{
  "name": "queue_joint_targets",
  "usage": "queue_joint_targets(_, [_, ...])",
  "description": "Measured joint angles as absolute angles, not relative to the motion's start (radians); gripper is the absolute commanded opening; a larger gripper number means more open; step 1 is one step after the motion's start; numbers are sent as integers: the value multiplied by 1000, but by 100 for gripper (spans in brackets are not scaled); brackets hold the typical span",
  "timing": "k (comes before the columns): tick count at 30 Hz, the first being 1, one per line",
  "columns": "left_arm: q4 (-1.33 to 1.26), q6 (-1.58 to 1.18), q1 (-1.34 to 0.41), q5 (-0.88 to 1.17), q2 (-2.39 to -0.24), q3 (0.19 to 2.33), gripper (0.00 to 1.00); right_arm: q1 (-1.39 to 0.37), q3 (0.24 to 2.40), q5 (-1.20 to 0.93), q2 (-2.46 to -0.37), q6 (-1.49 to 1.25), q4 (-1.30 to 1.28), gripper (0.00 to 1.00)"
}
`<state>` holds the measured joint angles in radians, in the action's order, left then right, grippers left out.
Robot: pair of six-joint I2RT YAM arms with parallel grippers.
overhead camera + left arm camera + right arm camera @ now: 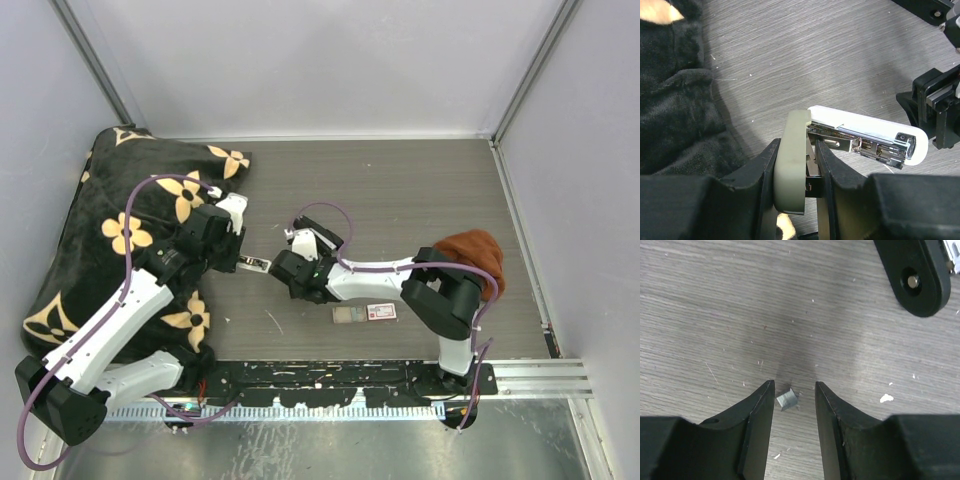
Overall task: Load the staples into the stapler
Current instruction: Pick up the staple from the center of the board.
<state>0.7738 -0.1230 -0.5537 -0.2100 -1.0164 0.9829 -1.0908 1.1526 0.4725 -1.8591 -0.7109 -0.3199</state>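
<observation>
My left gripper point(796, 145) is shut on the stapler point(865, 131), pinching its cream-green base point(792, 165) well above the table. The stapler is swung open, so the white top and the bare metal channel point right. In the top view the stapler point(255, 264) sits between both grippers. A small silvery block of staples point(787, 399) lies on the table. My right gripper point(794, 385) hangs over it, open, with a finger on each side; the left finger is very close and the right one stands apart.
A red-and-white staple box point(381, 312) and a greyish tray point(348, 315) lie by the right arm. A brown cloth point(475, 255) sits at the right. A black flowered blanket point(120, 230) covers the table's left side.
</observation>
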Motion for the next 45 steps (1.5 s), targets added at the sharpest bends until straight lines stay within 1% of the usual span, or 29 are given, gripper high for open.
queue_joint_targets(7, [774,-123,-554,-201,-1016,983,0,-1108,1153,497,-1861,-762,-377,37])
queue_joint_targets(16, [774,-123,-554,-200,-1016,983,0,-1131,1101,514,-1832,-813,-390,34])
queue_joint_targets(18, [774,-123,-554,-197,-1016,983,0,-1133,1087,516,-1821,-819,-391,32])
queue_joint_targets(25, [774,-123,-554,-194,-1016,982,0,-1133,1081,513,-1817,-814,-381,19])
queue_joint_targets(30, [773,-123,-554,-193,-1016,982,0,-1133,1058,503,-1795,-799,-366,17])
queue_joint_targets(34, [774,-123,-554,-185,-1016,978,0,-1133,1013,477,-1700,-769,-368,17])
queue_joint_targets(39, [773,-124,-554,-162,-1016,977,0,-1110,952,413,-1499,-730,-389,17])
queue_joint_targets(45, [752,-123,-564,-69,-1034,975,0,-1062,819,333,-1286,-667,-458,17])
